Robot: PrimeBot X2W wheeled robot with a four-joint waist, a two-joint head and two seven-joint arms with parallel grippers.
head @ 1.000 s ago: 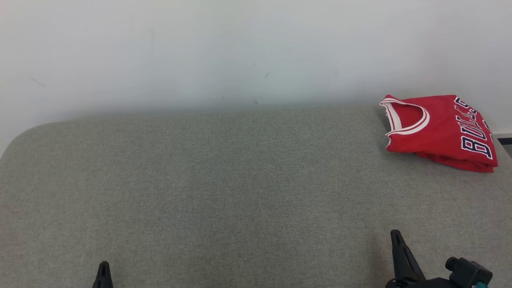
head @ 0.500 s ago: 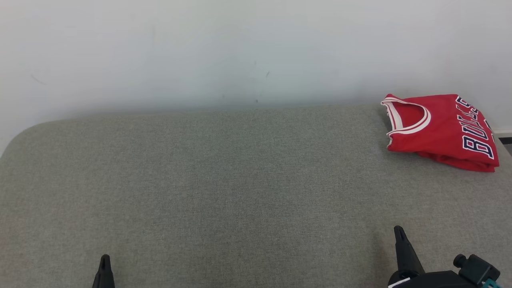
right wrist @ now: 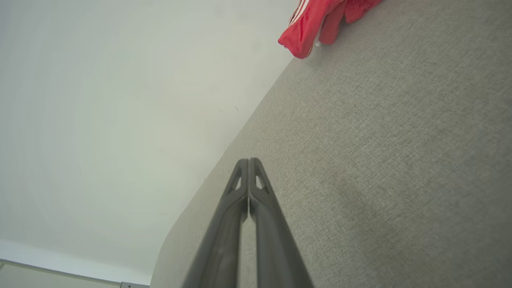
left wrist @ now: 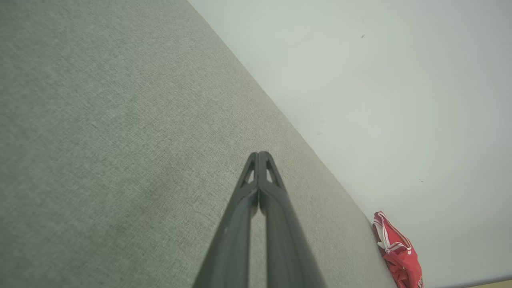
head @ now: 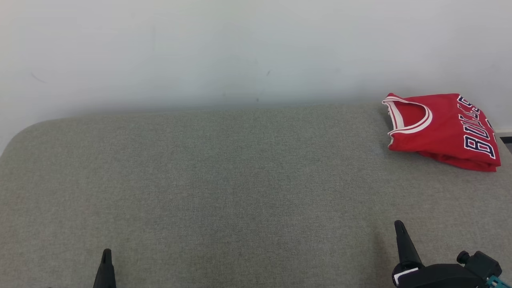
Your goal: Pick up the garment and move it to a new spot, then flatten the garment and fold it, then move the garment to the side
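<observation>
The garment [head: 440,128] is found folded at the upper right, on the grey surface [head: 224,180]. The left gripper [head: 106,260] and right gripper [head: 401,236], at the lower edge, are closed together and empty. Side placement is judged done; only arm parking is required.

Folded red garment [head: 440,128] lies at far right.

A grey fabric surface [head: 224,180] with rounded corners meets a plain white wall [head: 224,48]
</observation>
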